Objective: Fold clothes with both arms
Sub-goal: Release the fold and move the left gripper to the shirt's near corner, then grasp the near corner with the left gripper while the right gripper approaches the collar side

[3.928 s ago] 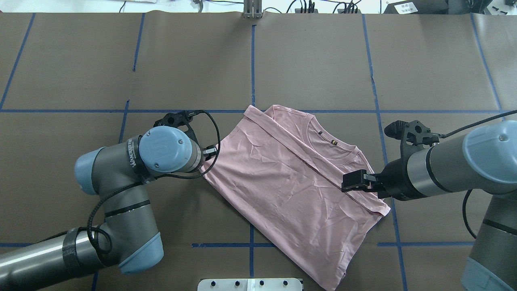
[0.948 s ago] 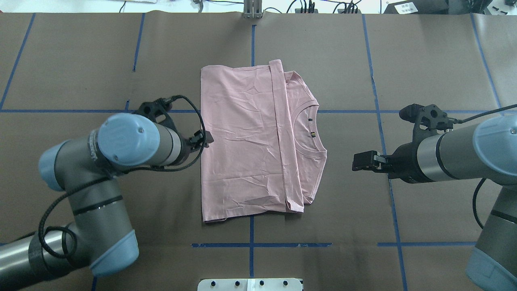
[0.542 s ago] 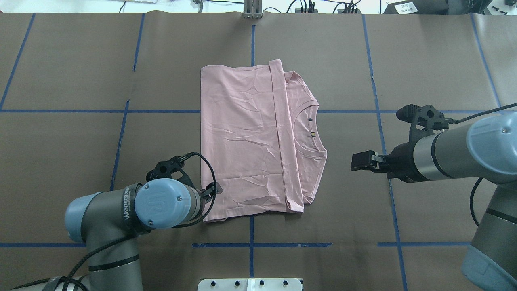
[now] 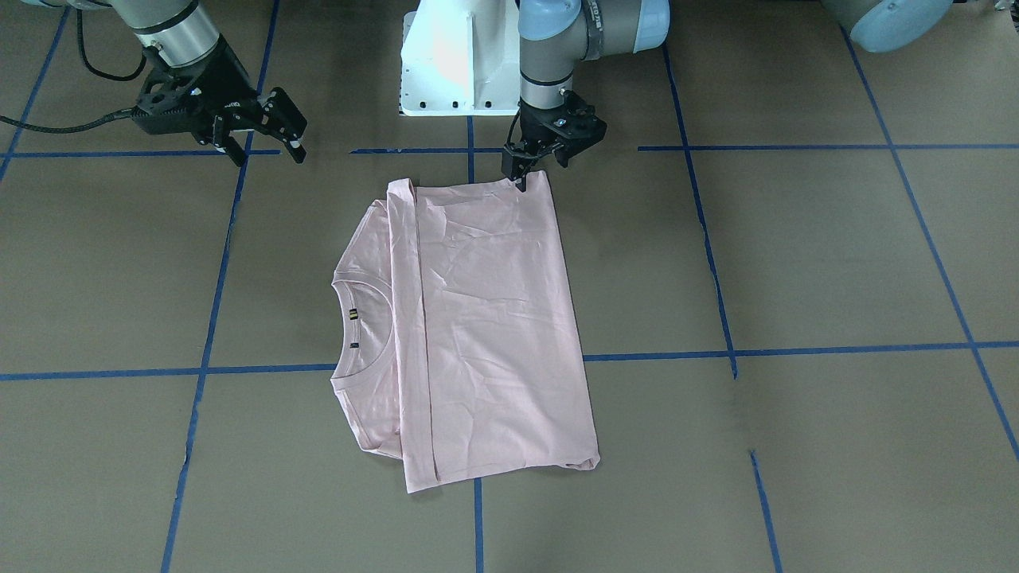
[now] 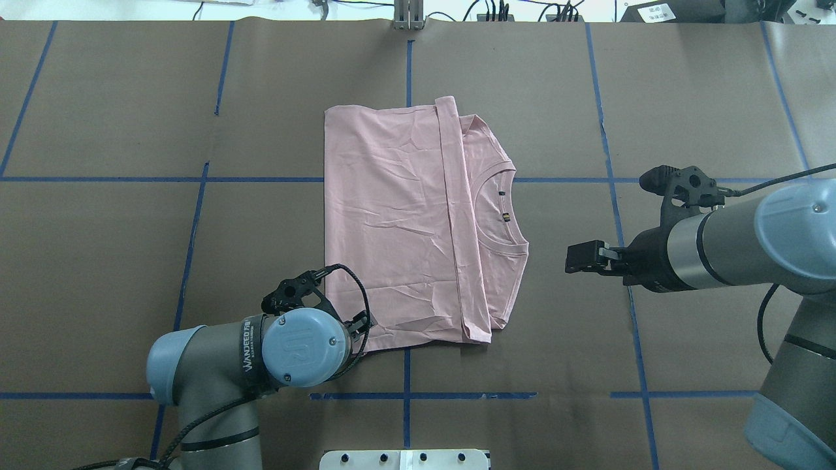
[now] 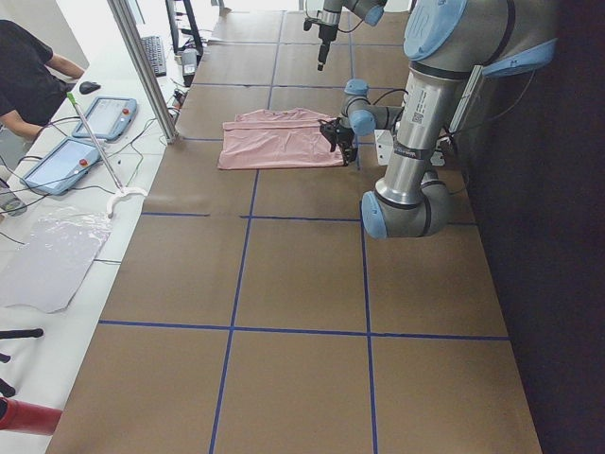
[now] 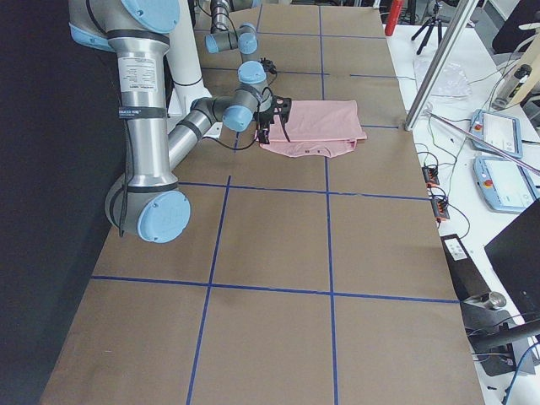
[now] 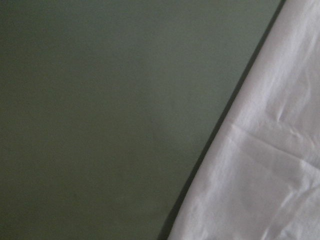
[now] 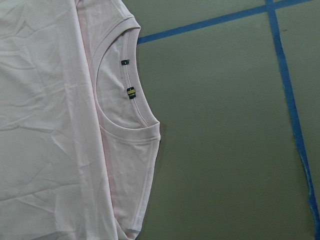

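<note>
The pale pink T-shirt lies flat on the brown table, front up. One side is folded over, and the ribbed collar shows at its right edge. My left gripper is low at the shirt's near left corner. It looks open, with one fingertip at the hem. In the overhead view its wrist covers most of the left gripper. The left wrist view shows only the shirt's edge and table. My right gripper hovers open to the right of the collar, off the cloth, and holds nothing.
Blue tape lines grid the brown table cover. The white pedestal base stands at the robot's side, just behind the shirt's near edge. A person sits by tablets beyond the table's far side.
My left arm has swung from the shirt corner it held to the near left corner. The shirt, lying askew 3.9 s ago, now lies square. The right gripper has barely moved.
</note>
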Action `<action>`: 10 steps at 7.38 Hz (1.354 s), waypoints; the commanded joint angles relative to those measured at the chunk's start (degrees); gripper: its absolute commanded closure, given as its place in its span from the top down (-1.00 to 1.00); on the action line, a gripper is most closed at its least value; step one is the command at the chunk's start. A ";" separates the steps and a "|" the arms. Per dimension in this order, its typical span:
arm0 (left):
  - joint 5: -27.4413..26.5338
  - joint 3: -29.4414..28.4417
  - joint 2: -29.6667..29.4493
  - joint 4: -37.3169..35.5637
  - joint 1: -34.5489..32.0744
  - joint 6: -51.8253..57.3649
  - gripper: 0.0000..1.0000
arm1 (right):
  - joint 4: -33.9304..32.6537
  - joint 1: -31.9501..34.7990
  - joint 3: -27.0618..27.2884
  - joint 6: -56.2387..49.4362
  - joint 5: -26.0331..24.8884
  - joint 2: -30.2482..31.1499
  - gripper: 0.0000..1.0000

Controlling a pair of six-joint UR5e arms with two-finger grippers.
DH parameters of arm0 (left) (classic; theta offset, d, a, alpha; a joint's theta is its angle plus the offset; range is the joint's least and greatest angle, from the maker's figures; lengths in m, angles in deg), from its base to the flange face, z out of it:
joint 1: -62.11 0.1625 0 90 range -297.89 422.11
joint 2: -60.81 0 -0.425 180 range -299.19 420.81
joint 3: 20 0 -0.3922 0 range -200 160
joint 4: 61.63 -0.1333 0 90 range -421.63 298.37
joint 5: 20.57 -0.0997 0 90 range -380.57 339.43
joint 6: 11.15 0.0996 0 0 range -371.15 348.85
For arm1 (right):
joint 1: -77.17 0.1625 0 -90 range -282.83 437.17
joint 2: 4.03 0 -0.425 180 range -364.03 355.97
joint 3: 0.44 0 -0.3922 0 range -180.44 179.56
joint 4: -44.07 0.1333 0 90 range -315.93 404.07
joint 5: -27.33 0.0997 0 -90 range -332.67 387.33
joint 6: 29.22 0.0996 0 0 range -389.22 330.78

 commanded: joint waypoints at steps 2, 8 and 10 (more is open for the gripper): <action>-0.57 -1.12 -0.21 -0.04 -0.10 -0.06 0.89 | 0.00 0.32 0.12 0.09 0.09 -0.26 1.00; -0.57 -0.59 0.14 -0.13 0.25 -0.14 0.81 | 0.00 0.33 0.21 0.17 0.00 -0.26 1.00; -0.48 -0.59 0.06 -0.13 0.34 -0.15 0.68 | 0.00 0.33 0.21 0.18 0.00 -0.35 1.00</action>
